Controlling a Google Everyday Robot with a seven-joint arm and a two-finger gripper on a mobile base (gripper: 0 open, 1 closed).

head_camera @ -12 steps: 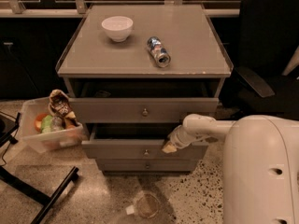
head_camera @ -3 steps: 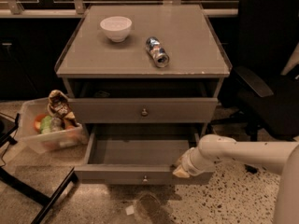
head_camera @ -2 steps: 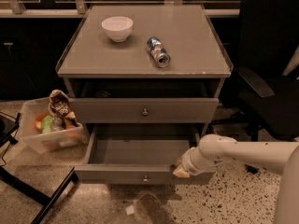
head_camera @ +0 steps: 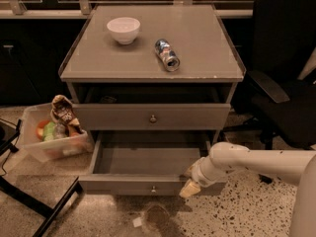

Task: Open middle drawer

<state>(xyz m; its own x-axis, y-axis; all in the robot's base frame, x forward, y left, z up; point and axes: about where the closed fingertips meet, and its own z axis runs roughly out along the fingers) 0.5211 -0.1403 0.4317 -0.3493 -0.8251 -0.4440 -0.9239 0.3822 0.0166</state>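
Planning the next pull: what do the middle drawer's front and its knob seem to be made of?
The middle drawer has a matte grey-brown front, probably laminate or painted wood. Its knob is small and shiny, likely metal. The gripper sits at the front's right end.

your claw (head_camera: 189, 188), at the right end of the middle drawer (head_camera: 123, 185) front, looks white; the arm (head_camera: 256, 162) behind it wears a smooth, faintly glossy white plastic shell. the drawer is matt grey-brown, plain and smooth inside, with a small shiny metal knob (head_camera: 154, 188). the tabletop (head_camera: 197, 58) has a smooth satin sheen. on it you have a glossy white bowl (head_camera: 123, 29) and a bright metal can (head_camera: 167, 55). the floor (head_camera: 247, 216) is speckled polished stone. the bin (head_camera: 54, 149) is translucent plastic, the chair (head_camera: 286, 43) matt black.
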